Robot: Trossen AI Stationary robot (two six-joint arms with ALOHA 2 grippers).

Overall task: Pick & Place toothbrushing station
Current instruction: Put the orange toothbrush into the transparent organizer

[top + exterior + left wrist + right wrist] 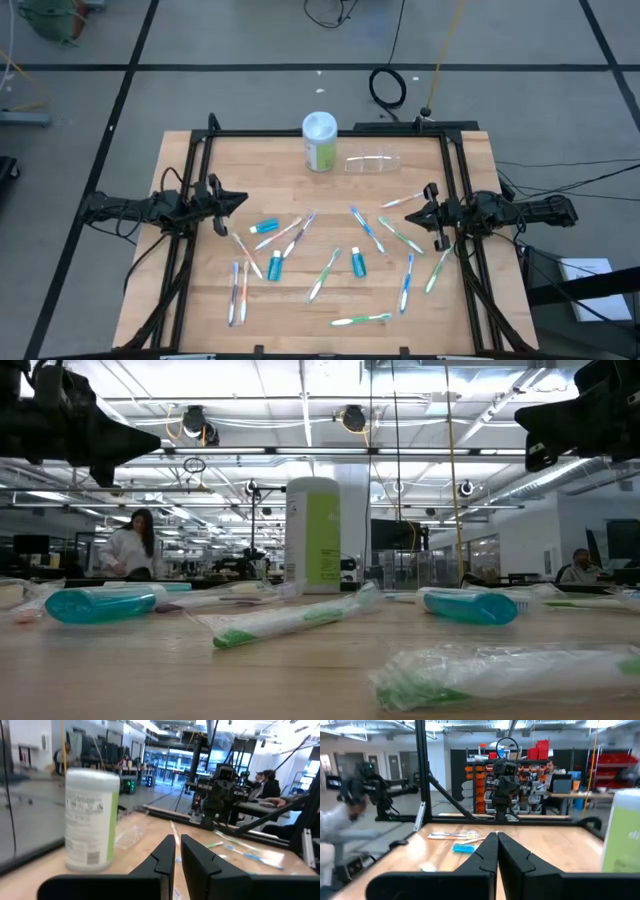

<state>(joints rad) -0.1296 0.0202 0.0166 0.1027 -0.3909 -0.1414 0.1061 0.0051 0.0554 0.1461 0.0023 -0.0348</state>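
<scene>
Station [373,162], the clear holder, lies at the surface's [280,320] far edge, just beside the green-and-white wipes canister [319,141]. Left tool [222,200] and right tool [420,212] both hover nearly closed, empty. Best approach: open wide, descend over one thin wall, avoiding the canister and scattered toothbrushes [325,274].

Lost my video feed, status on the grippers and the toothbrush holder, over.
Left gripper and right gripper both shut, empty, hovering at table sides. Clear plastic toothbrush holder untouched at far edge, beside white-and-green canister. Wrapped toothbrushes scattered mid-table.
</scene>
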